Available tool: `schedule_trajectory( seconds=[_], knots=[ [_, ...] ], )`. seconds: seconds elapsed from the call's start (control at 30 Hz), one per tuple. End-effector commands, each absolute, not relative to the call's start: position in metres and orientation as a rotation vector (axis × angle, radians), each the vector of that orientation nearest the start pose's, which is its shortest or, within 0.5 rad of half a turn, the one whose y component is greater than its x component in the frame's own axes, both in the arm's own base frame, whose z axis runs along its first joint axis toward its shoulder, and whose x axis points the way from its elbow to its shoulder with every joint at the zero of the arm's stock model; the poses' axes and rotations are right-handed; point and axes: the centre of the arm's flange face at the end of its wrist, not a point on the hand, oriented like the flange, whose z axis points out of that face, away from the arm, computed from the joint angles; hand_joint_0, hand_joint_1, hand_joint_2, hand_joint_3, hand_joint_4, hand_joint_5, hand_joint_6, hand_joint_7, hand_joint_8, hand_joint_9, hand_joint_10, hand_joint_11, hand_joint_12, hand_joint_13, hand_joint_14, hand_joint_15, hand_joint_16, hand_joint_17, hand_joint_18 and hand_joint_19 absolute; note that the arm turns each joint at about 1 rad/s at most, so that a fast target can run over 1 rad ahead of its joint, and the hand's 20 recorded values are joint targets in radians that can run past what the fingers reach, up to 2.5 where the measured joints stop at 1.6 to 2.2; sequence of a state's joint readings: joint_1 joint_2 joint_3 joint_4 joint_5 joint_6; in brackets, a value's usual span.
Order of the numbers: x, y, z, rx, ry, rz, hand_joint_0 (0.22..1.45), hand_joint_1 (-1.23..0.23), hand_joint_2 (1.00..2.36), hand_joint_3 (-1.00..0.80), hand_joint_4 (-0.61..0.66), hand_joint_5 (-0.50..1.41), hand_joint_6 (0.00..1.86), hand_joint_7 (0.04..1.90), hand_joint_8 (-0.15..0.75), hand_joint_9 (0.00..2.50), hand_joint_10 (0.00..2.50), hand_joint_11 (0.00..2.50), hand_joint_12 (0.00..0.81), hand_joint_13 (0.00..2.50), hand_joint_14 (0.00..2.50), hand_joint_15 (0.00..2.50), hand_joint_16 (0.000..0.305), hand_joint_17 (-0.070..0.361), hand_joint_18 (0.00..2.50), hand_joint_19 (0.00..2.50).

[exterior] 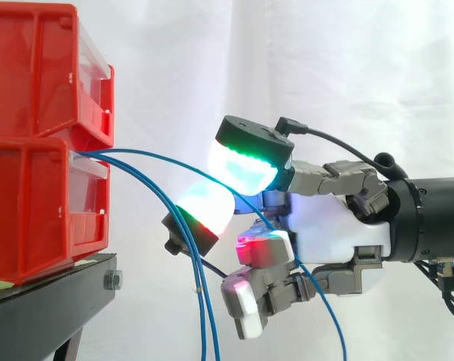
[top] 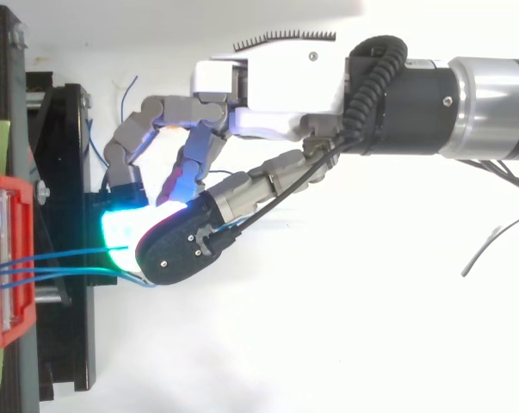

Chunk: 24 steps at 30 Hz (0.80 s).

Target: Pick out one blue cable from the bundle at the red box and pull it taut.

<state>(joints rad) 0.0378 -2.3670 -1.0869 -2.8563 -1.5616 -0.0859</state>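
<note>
Blue cable (exterior: 147, 153), running rightward from red box (exterior: 31, 203), between curled fingers (exterior: 245, 167)

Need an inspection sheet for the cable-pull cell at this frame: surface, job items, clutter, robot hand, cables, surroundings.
Surface: black stand, carrying the bins.
Job's things: red bins stacked two high; blue cables come out of the lower bin's front.
Clutter: nothing seen.
Robot hand: right of the lower bin, at the cables; grasp not readable.
Cables: one blue cable arcs from the bin into the robot hand and hangs slack beyond it; other blue cables droop past the stand.
Surroundings: white curtain behind.
</note>
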Motion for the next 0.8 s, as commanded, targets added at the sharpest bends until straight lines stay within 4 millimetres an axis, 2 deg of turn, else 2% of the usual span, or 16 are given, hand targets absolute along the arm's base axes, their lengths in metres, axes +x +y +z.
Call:
schedule_trajectory(
  seconds=[0.0, 0.3, 0.63, 0.77],
  knots=[
    [0.7783, -0.1046, 0.2366, 1.15, 1.289, 1.153, 0.65, -0.79, 1.02, -0.1, -0.17, -0.13, 0.97, 1.01, 0.214, 1.33, 0.03, 0.98, 0.306, 1.03, 0.03, 0.74, 0.045, 0.102, 0.77, 0.69],
    [0.7786, -0.1049, 0.2373, 1.153, 1.285, 1.154, 0.66, -0.8, 1.02, -0.08, -0.17, -0.12, 0.97, 1.06, 0.234, 1.37, 0.03, 0.99, 0.313, 1.07, 0.03, 0.72, 0.046, 0.104, 0.81, 0.66],
    [0.7781, -0.1052, 0.2385, 1.188, 1.277, 1.169, 0.66, -0.79, 1.02, -0.13, -0.16, -0.14, 0.97, 1.01, 0.234, 1.08, 0.02, 0.8, 0.312, 1.01, 0.02, 0.67, 0.045, 0.102, 0.78, 0.66],
    [0.7778, -0.1054, 0.2386, 1.196, 1.277, 1.17, 0.65, -0.77, 1.02, -0.2, -0.12, -0.15, 0.96, 0.96, 0.232, 1.08, 0.02, 0.82, 0.311, 1.01, 0.02, 0.69, 0.046, 0.103, 0.78, 0.67]
  ],
)
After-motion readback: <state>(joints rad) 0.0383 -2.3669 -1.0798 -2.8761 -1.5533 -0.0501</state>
